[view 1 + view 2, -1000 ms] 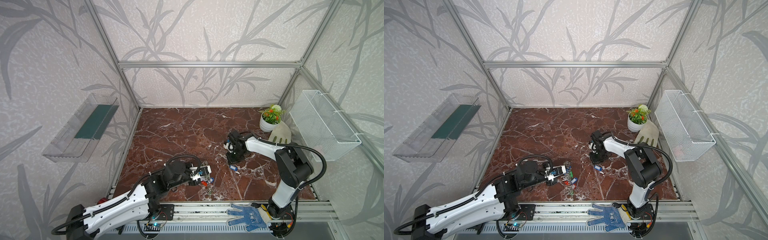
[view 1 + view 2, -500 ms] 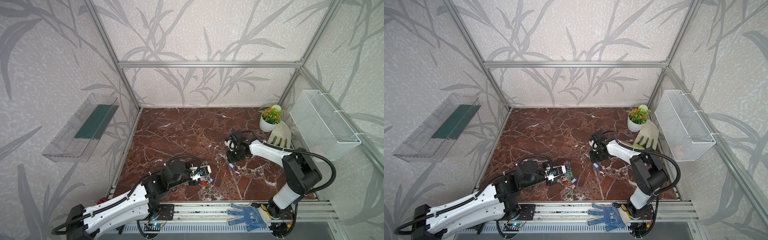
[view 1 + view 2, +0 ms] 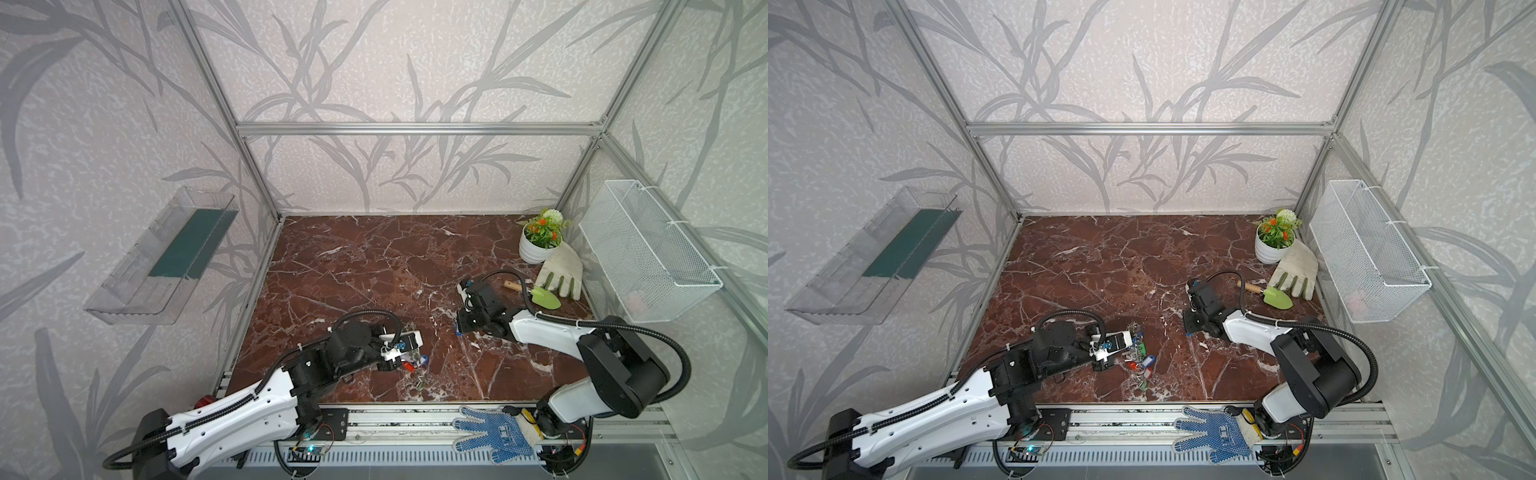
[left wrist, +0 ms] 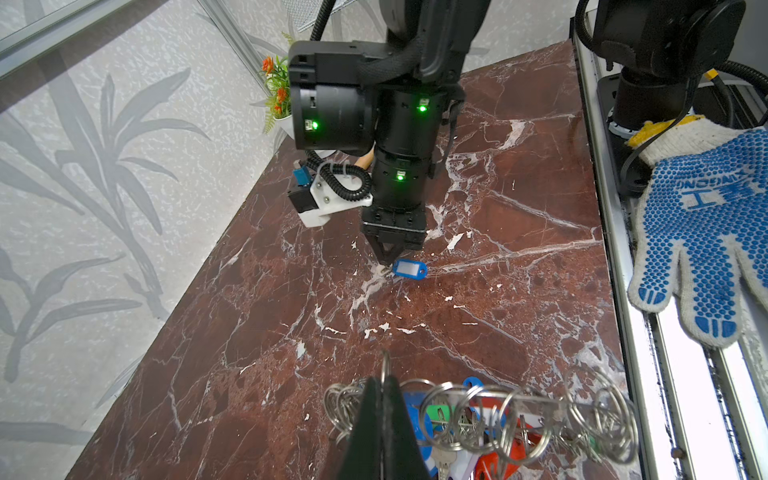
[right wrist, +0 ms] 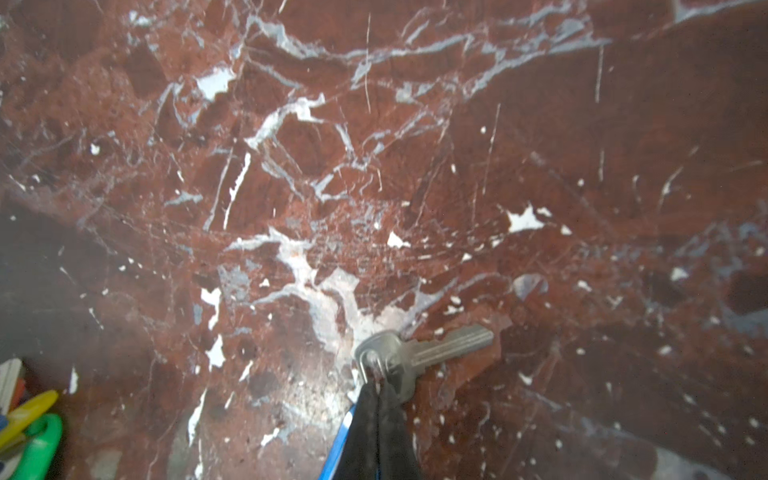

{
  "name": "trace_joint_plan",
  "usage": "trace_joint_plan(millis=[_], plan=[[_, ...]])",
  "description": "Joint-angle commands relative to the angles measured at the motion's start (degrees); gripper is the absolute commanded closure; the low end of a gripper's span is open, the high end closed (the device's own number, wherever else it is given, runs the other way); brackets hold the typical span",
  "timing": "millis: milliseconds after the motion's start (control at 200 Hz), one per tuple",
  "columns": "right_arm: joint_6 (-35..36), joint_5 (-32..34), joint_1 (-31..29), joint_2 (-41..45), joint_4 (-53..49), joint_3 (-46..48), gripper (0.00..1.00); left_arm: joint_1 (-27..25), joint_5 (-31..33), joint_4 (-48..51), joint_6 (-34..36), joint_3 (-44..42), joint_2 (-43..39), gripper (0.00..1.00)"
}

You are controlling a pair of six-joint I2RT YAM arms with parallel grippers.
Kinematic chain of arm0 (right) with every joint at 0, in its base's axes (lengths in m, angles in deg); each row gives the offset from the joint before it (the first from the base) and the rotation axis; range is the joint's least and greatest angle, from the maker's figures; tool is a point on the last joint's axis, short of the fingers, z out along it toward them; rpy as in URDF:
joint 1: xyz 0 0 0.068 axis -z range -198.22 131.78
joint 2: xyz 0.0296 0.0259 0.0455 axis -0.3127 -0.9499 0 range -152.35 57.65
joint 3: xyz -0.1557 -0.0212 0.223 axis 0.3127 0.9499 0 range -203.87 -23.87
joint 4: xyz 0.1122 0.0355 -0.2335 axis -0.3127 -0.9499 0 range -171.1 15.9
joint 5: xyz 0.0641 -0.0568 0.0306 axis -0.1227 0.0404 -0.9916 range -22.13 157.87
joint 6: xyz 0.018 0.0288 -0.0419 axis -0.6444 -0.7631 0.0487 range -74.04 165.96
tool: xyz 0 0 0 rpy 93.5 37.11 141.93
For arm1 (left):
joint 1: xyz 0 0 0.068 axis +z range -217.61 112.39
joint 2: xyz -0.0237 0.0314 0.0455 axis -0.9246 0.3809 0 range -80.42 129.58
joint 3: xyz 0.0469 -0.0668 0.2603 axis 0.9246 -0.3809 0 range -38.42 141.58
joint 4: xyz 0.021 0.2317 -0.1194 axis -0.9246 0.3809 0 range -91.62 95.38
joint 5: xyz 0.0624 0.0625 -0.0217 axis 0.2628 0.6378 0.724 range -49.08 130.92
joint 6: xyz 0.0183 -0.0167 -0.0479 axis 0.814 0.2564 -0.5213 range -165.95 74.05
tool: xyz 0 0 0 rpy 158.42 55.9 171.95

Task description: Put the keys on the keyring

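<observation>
Left wrist view: the left gripper (image 4: 382,390) is pinched shut on the edge of the keyring (image 4: 536,400), which shows edge-on with its wire split rings standing round it. Several keys (image 4: 438,415) with green, red and blue tags hang under it. In both top views this bundle hangs above the marble table (image 3: 374,266), to the left of the blue-dotted glove (image 3: 492,432) and a little farther in from the front rail than the glove.

The left arm, the keyring and its keys match the picture from a second ago.

The right arm has changed. Its elbow has swung out and down toward the glove's side of the table, so the forearm now lies lower and flatter. The right gripper (image 4: 388,259) points down at the marble, farther in than the glove and well apart from it. Its fingers are closed narrow on the small ring that joins the blue-tagged key (image 5: 432,349) to its tag. The right wrist view shows the silver blade lying flat on the stone, with the blue tag's edge just beside the closed fingers. In a top view the tag (image 3: 458,330) has shifted only slightly since a second ago.
</observation>
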State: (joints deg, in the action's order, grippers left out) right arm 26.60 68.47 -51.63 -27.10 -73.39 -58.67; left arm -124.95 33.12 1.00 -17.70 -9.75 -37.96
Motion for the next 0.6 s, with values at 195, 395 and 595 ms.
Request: trace_joint_plan(millis=[195, 395, 595], plan=[[-1.6, 1.9, -0.7, 5.9, 6.2, 5.2, 0.80, -0.4, -0.6, -2.6, -0.4, 2.2, -0.9, 1.00], [-1.5, 1.4, -0.7, 9.2, 0.4, 3.9, 0.69, -0.4, -0.5, -2.3, -0.4, 2.3, -0.9, 1.00], [-2.3, 2.9, 0.1, 12.7, -15.3, -4.4, 0.65, -0.4, -0.9, -2.3, -0.4, 2.4, -0.9, 1.00]])
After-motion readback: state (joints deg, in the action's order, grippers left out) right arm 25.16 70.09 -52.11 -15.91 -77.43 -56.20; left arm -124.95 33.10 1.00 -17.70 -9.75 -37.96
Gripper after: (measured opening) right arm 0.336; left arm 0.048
